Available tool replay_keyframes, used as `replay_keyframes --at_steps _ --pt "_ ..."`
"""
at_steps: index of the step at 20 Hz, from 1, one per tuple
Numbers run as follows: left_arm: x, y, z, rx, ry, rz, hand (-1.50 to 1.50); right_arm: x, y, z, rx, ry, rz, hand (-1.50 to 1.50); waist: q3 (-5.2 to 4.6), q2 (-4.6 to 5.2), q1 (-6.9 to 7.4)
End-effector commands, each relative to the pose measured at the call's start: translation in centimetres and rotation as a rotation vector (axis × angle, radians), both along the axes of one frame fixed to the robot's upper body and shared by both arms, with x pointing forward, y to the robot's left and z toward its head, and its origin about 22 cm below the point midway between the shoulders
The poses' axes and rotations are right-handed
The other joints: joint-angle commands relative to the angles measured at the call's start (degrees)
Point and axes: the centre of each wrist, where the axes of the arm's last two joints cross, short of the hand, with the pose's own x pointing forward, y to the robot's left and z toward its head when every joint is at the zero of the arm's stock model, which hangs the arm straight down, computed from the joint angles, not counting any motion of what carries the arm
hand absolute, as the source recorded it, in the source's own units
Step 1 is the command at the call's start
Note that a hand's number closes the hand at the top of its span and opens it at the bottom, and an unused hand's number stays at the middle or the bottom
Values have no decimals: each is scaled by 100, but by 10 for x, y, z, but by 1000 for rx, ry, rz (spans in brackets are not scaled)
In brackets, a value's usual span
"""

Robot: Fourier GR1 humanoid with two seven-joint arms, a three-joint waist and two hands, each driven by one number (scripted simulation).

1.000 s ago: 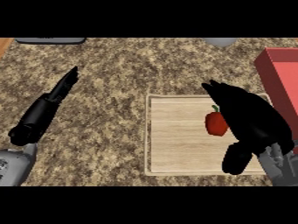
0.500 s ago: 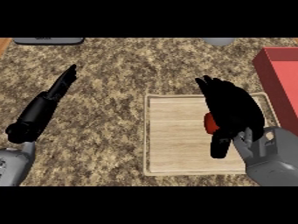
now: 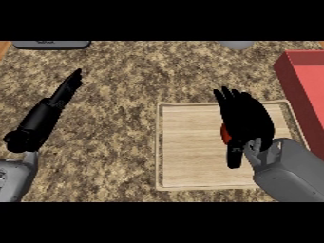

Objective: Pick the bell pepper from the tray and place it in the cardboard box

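Our right hand [image 3: 243, 121] has slid left over the tray [image 3: 192, 156] and now covers the bell pepper [image 3: 224, 134], fingers straight, not yet closed. We judge the grasp comes next. Our left hand [image 3: 49, 114] rests open; the red box [image 3: 311, 90] waits beside the tray.

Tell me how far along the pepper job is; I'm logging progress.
Nothing is delivered yet: the bell pepper sits on the tray, mostly hidden under the right hand, whose straight fingers have not curled round it. Grasping, lifting and placing it in the red box remain. The left hand rests apart.
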Motion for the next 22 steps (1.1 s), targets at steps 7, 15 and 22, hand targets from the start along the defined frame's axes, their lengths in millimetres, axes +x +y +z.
replay_keyframes --at_steps 7,15,22 --pt "-11 8 -7 -1 -6 3 0 10 17 -19 -43 57 -77 -150 2 6 32" --pt "5 -1 5 13 -15 11 0 17 -19 -29 -97 50 -134 -150 3 7 -13" --pt "-5 -21 -17 -6 2 -10 0 -1 -23 -66 -79 65 -147 -150 4 6 -12"
